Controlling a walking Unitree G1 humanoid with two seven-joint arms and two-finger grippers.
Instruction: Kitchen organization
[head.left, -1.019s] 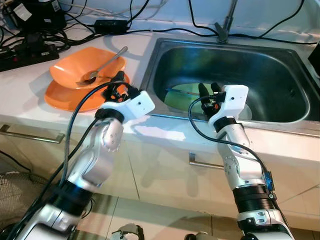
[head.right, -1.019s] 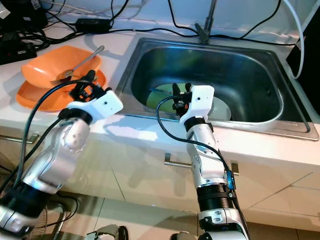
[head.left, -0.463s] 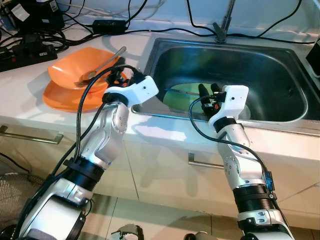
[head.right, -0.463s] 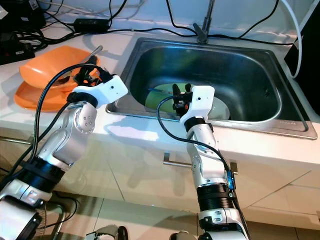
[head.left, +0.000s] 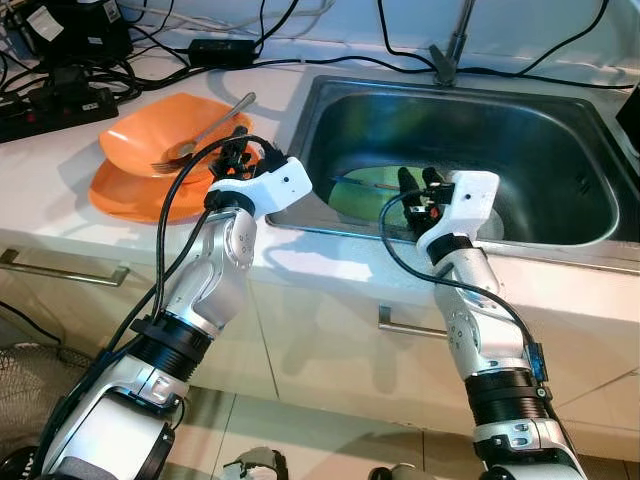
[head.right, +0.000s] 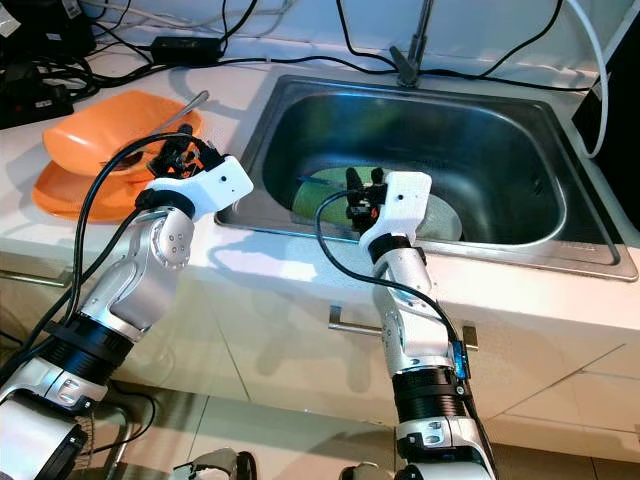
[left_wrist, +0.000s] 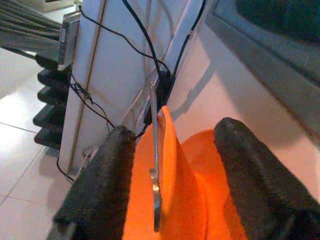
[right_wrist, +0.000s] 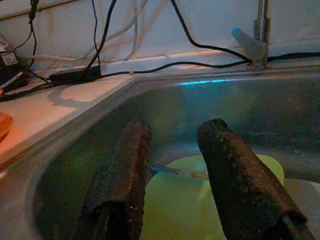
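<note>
Stainless steel is forming the big sink (head.left: 560, 130), which is lying just ahead of the right gripper (head.left: 420, 182) and just to the right of the left gripper (head.left: 240, 155). The white countertop (head.left: 60, 150) is spreading around the sink and under the left gripper.

Inside the basin, a yellow-green plate (right_wrist: 200, 200) is lying flat directly below and ahead of the right gripper's fingers (right_wrist: 125, 175), with a thin utensil (right_wrist: 175, 172) resting across it between those fingers in the wrist view. What kind of utensil it is cannot be told.

The right gripper is hovering over the near rim of the sink, its two black fingers standing moderately apart and gripping nothing.

An orange bowl (head.left: 175, 135) is sitting on an orange plate (head.left: 125, 190) just ahead of the left gripper, toward its left. A metal fork (head.left: 205, 130) is lying in the bowl, its handle sticking out over the far rim, away from the gripper. In the left wrist view the bowl's edge (left_wrist: 172, 165) and the fork are showing in the gap between the fingers (left_wrist: 107, 175).

The left gripper is hanging just above the near side of the orange dishes, fingers spread wide and holding nothing.

Black cables (head.left: 60, 80) are sprawling beyond the dishes, far ahead of the left gripper.
</note>
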